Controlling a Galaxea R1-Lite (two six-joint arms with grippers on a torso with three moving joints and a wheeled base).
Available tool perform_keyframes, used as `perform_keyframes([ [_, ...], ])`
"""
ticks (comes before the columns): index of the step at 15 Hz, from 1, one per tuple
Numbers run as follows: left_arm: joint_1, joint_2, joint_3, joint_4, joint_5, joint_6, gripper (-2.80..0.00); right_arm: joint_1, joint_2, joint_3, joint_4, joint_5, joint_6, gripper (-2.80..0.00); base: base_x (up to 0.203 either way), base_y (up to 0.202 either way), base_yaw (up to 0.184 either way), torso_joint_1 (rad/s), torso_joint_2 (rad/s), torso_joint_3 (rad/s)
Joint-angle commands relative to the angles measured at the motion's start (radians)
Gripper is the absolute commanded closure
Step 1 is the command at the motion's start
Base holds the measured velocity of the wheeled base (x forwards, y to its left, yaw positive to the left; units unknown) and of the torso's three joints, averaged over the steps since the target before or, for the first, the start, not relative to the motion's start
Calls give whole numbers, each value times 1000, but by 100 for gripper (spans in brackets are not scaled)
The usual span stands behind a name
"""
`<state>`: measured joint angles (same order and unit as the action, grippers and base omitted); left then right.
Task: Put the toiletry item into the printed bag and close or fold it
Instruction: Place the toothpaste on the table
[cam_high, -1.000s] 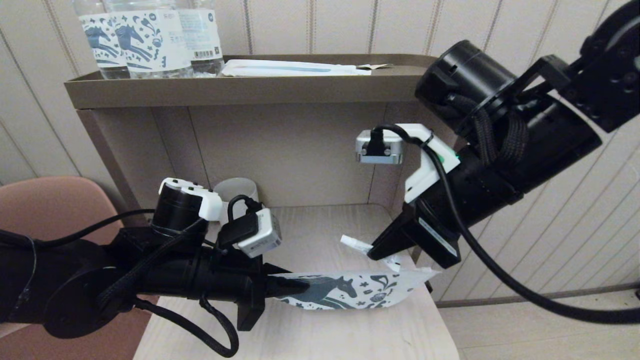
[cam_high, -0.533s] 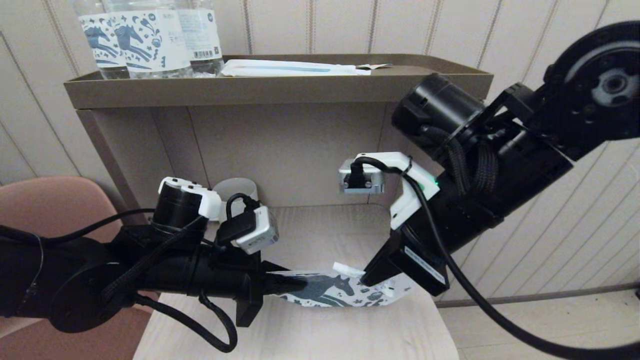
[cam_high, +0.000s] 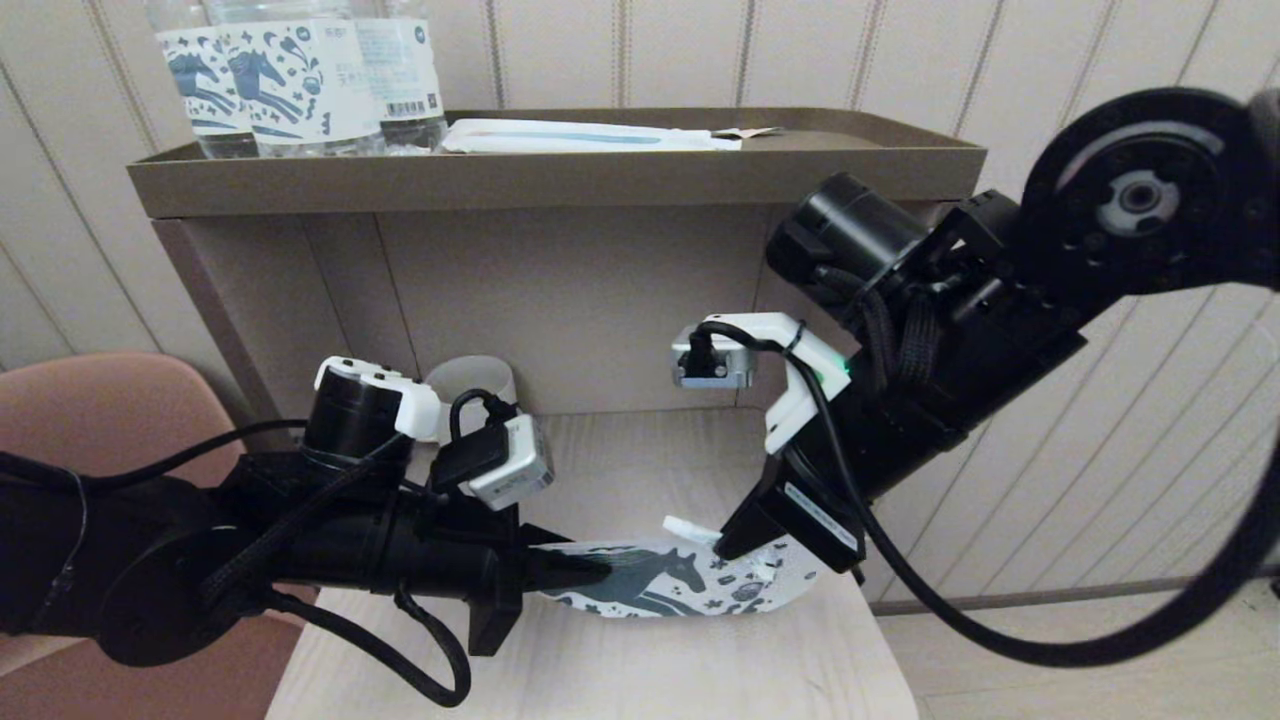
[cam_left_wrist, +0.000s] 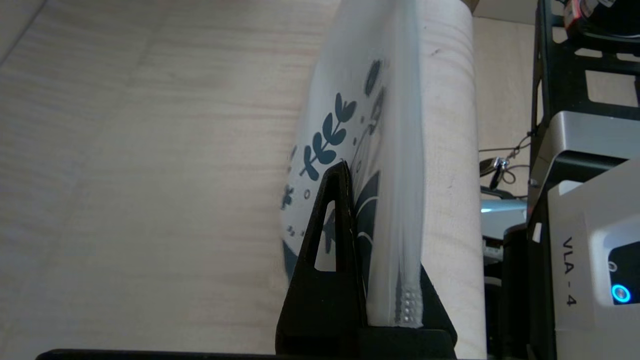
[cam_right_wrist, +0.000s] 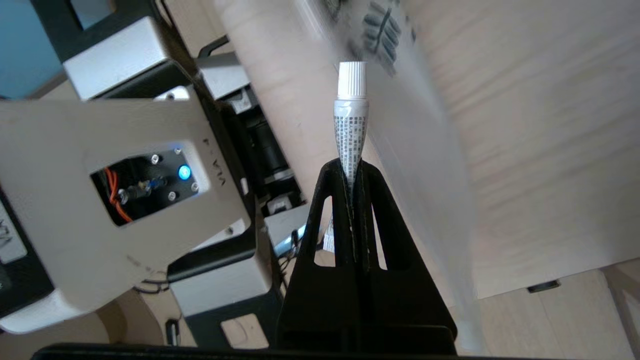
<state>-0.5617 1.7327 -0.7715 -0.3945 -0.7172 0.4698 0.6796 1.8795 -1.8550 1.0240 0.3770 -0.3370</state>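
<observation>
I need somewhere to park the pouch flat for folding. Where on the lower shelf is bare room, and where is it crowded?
Bare wood lies along the lower shelf front edge, below the printed bag, and at the back between the white cup and the right gripper. The middle is crowded: the left gripper and right gripper meet at the bag.

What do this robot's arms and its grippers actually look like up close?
Both arms are matte black cylinders with braided black cables looping alongside. The left gripper and right gripper have black wedge-shaped fingers with triangular cut-outs. Small silver-and-white camera boxes sit on white brackets near each wrist.
</observation>
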Motion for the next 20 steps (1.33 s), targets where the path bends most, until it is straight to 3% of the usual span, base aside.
perform_keyframes([
  [1,0,-1,0,-3,-4,3,0,-7,16,-18,7,2,-2,0,0,0,0,0,0,0],
  [14,2,4,-5,-4,-2,4,0,5,35,22,5,3,0,0,0,0,0,0,0,0],
  [20,6,5,-8,-4,-2,4,0,4,-7,-38,8,6,7,0,0,0,0,0,0,0],
])
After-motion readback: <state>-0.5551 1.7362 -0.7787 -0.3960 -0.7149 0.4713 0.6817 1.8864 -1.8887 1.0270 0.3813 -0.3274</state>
